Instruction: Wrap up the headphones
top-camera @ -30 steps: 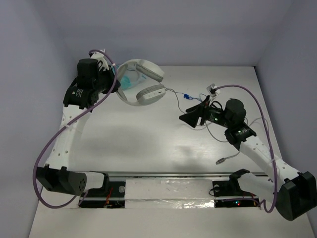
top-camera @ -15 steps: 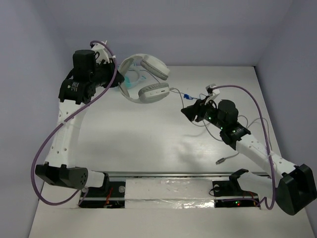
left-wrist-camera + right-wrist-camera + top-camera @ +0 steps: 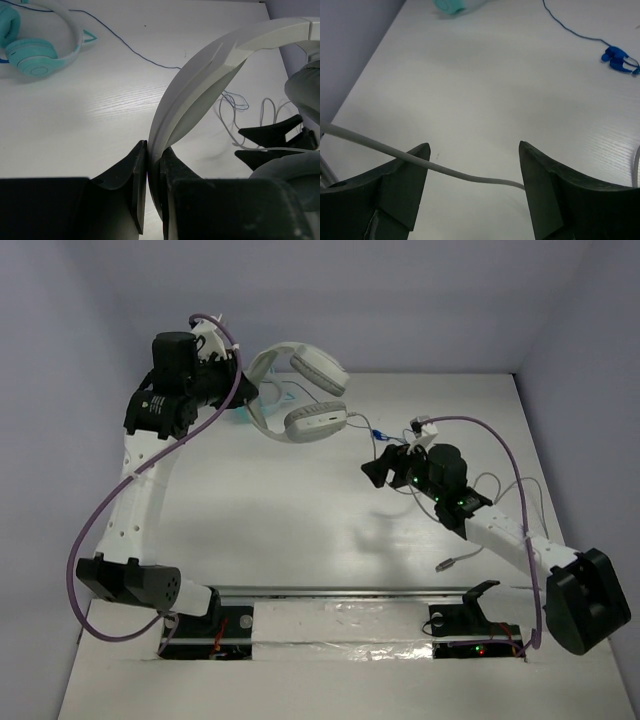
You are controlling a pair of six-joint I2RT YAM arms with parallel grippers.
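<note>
The white headphones (image 3: 312, 421) hang above the far left of the table. My left gripper (image 3: 246, 392) is shut on their wide headband (image 3: 200, 85), which rises from between the black fingers (image 3: 131, 175) in the left wrist view. Their thin grey cable (image 3: 470, 176) crosses the gap of my right gripper (image 3: 472, 146), which stands open well above the table. No finger touches the cable there. In the top view the right gripper (image 3: 386, 466) sits right of centre. The cable's loose loops (image 3: 500, 485) and plug end (image 3: 447, 562) lie near the right arm.
Smaller teal headphones (image 3: 35, 47) lie on the table at the far left, under the raised white pair. Their thin blue cable (image 3: 125, 46) runs to a blue plug (image 3: 377, 434) just beyond my right gripper. Walls close the table's back and sides.
My left arm has lifted the headphones higher and a little to the right. My right arm has come down lower, its gripper staying over the cable.
</note>
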